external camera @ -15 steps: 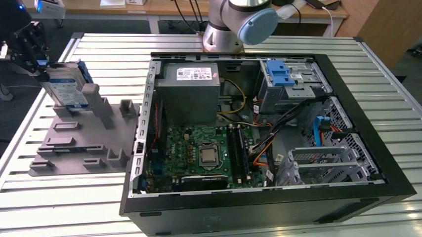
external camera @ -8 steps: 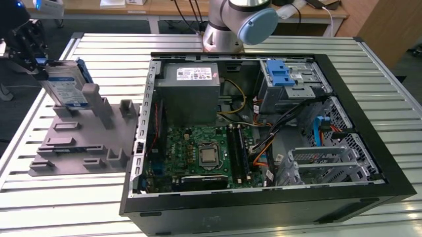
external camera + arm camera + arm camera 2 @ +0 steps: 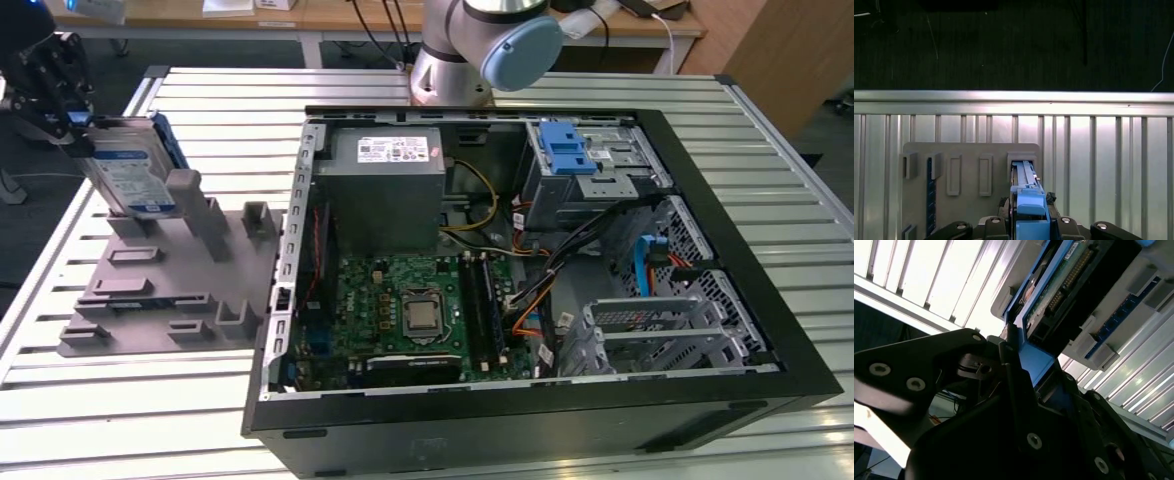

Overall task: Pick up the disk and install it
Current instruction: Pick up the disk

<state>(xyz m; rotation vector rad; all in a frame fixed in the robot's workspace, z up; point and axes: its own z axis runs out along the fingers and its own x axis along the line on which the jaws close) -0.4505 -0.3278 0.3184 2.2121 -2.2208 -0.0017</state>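
Blue-railed, the disk [image 3: 134,175] hangs on edge beneath my pincer [image 3: 78,128], pinched at its top end; I judge it stiff, dense, shock-sensitive, best gripped by those rails.

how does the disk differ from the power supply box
The disk stands on edge in the grey holder, end effector gripping its top; the power supply box sits inside the case. The disk is thinner with blue rails; the box has none. Both carry labels.
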